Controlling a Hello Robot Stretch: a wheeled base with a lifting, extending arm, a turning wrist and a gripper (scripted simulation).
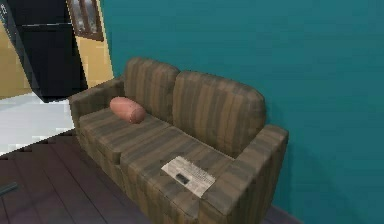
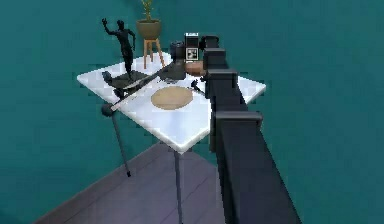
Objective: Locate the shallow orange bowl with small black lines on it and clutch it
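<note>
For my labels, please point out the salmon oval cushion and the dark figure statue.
salmon oval cushion [image 1: 127, 109], forward view, its middle.
dark figure statue [image 2: 122, 45], arm side view, its torso.

Forward view: faces down onto sofa [image 1: 170, 140], near.
Arm side view: looks along arm [image 2: 245, 150] over table [image 2: 172, 126], close.
Shared: teal wall [image 1: 300, 60].

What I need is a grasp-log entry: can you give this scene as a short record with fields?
surface: white table on thin metal legs
candidate: round shallow tan-orange dish mid-table; black lines not discernible
gripper: dark two-finger gripper beyond the dish; cannot tell whether it holds anything
also on table: dark figure statue, potted plant on wooden stand
forward view: striped brown sofa bearing a pinkish round cushion
</note>
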